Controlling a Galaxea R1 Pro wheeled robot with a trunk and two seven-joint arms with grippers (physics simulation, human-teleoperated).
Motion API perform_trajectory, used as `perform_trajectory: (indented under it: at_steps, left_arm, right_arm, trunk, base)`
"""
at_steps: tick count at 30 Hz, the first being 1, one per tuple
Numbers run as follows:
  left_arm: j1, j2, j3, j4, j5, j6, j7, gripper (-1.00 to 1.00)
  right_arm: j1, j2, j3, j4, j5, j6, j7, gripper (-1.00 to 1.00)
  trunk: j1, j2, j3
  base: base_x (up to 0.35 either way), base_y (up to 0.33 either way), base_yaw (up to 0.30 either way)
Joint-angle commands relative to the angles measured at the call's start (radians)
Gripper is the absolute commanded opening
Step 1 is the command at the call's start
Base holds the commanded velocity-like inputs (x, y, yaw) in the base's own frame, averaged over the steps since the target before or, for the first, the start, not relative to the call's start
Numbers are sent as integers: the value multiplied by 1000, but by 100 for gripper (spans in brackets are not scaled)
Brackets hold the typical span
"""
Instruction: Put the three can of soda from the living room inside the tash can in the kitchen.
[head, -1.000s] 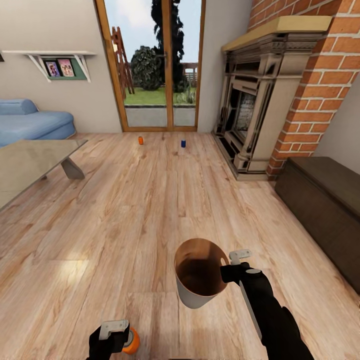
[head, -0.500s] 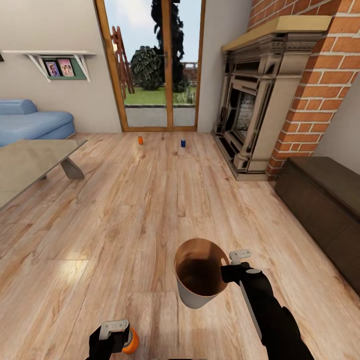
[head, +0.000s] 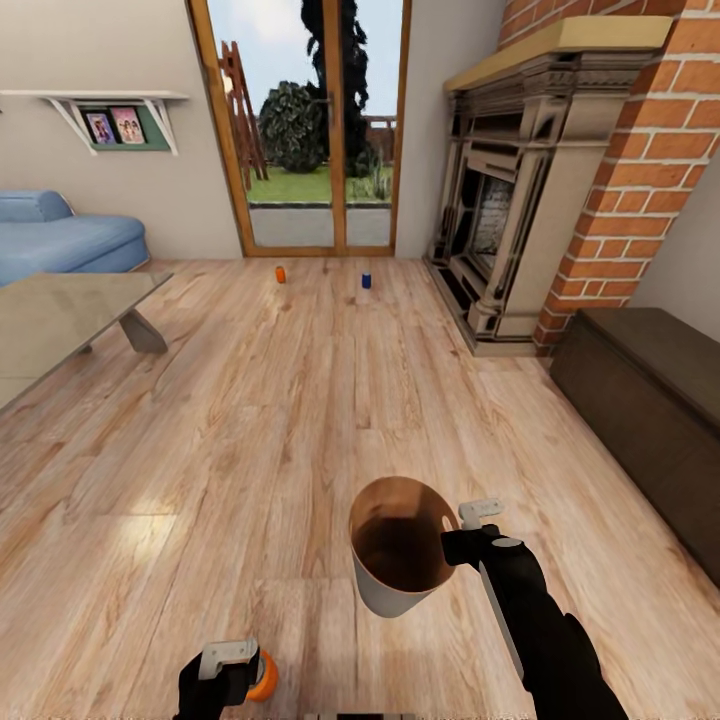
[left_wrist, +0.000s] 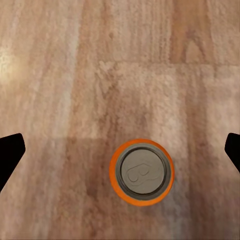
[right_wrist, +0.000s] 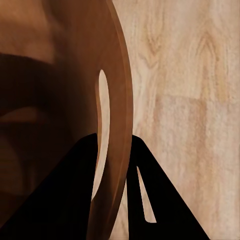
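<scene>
Pinching the trash can by its rim in my clamped right hand so its mouth faces up, I hover my spread left hand over the near orange can, two more cans far off by the glass doors.

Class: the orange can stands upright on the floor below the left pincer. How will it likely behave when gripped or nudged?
The orange can is a small smooth cylinder, so it probably feels light and may slip in a loose grip. Standing upright on the plank floor, it could tip if nudged high, then roll. The left pincer is open above it, so a centred squeeze looks sensible.
</scene>
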Motion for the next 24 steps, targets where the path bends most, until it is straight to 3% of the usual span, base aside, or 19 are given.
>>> perform_trajectory:
  at_steps: [1, 24]
  left_arm:
    - [0, 0, 0, 0, 0, 0, 0, 100]
    - [0, 0, 0, 0, 0, 0, 0, 100]
  right_arm:
    - [0, 0, 0, -1, -14, 1, 3, -100]
    - [-1, 0, 0, -1, -14, 1, 3, -100]
  trunk:
    - [0, 0, -2]
    - [0, 0, -39]
  base:
    - [0, 0, 0]
    - [5, -3, 0]
